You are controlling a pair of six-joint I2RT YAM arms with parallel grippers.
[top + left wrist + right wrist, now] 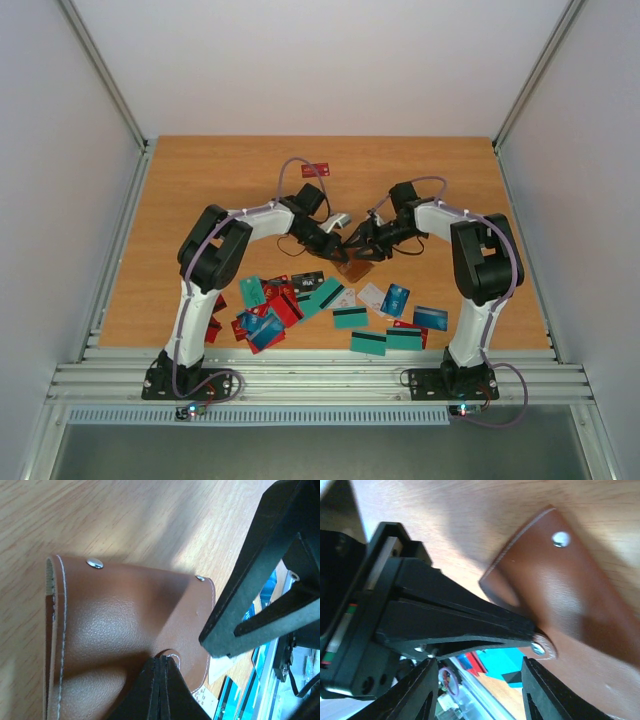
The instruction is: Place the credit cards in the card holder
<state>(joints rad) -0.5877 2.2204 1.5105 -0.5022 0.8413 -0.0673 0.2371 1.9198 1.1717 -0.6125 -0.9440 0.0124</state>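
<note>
On credit cards (350, 317) near card holder (125, 620), print illegibly small.

Grained, softly glossy brown leather-like card holder (115, 630) with shiny metal studs (94, 563) on matt wood-grain table (100, 515).

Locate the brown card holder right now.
Top view: the card holder is near the middle of the table, just beyond the scattered cards. The left fingers pinch its edge, as the left wrist view shows.
</note>
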